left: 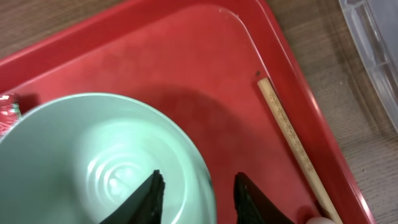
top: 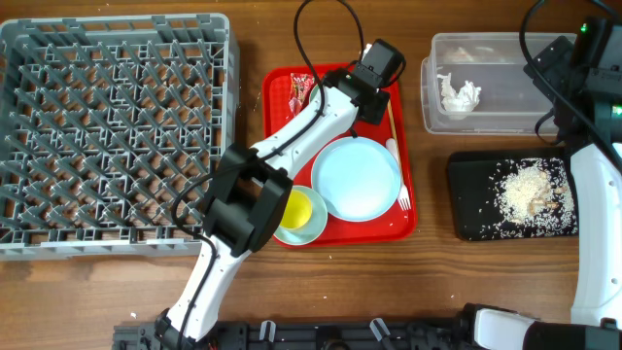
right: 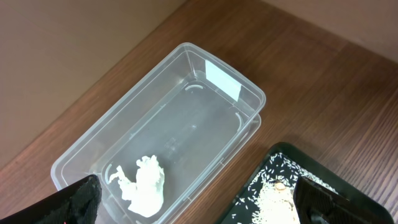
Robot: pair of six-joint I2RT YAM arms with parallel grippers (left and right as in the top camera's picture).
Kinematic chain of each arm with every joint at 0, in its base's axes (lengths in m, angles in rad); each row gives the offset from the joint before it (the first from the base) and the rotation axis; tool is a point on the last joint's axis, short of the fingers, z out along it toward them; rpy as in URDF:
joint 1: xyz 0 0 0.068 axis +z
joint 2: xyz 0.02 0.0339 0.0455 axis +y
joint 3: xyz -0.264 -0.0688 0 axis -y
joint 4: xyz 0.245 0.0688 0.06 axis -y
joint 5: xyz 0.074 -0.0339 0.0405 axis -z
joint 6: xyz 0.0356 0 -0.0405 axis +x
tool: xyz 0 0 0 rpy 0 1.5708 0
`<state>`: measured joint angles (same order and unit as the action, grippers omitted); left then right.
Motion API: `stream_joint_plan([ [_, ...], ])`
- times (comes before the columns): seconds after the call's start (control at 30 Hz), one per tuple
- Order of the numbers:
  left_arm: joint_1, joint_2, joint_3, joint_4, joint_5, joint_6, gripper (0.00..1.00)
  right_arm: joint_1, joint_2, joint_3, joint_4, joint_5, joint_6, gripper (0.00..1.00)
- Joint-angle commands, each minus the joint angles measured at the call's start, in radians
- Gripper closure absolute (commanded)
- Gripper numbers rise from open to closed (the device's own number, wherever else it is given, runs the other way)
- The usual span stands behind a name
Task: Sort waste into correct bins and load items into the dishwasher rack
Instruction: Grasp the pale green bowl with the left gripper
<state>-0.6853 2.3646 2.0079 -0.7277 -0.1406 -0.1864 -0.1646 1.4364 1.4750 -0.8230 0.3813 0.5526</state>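
In the left wrist view a mint-green bowl [left: 106, 162] sits on the red tray [left: 186, 56]. My left gripper [left: 199, 196] stands astride its rim, one finger inside and one outside, with a gap still showing. From overhead my left arm [top: 311, 126] hides that bowl. The plate [top: 357, 178], a second bowl [top: 309, 226] holding the yellow cup [top: 294, 208], the white fork [top: 397, 175] and the red wrapper [top: 301, 89] lie on the tray. My right gripper [right: 202, 205] hangs open above the clear tub [right: 186, 124] with the tissue [right: 146, 183].
The grey rack [top: 117, 126] fills the left of the table. A black tray [top: 466, 194] with rice [top: 530, 190] lies at the right, below the tub. A wooden chopstick [left: 292, 143] rests along the red tray's right side, close to my left gripper.
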Motion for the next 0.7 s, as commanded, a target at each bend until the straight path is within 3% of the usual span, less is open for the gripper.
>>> stream_joint_plan([
  [0.0, -0.005, 0.056, 0.005, -0.009, 0.069, -0.011, 0.62, 0.0, 0.004, 0.0, 0.003, -0.006, 0.0, 0.0],
  [0.17, -0.006, 0.07, 0.004, -0.009, 0.068, -0.011, 0.75, 0.0, 0.004, 0.0, 0.002, -0.006, 0.0, 0.0],
  [0.27, -0.006, 0.07, 0.004, -0.009, 0.068, -0.011, 0.96, 0.0, 0.004, 0.0, 0.002, -0.006, 0.0, 0.0],
  [0.43, -0.008, 0.066, 0.005, 0.004, 0.03, -0.011, 0.96, 0.0, 0.004, 0.0, 0.003, -0.006, 0.0, 0.0],
  [0.67, -0.076, 0.049, 0.005, 0.002, -0.393, -0.012, 0.96, 0.0, 0.004, 0.0, 0.002, -0.006, 0.0, 0.0],
])
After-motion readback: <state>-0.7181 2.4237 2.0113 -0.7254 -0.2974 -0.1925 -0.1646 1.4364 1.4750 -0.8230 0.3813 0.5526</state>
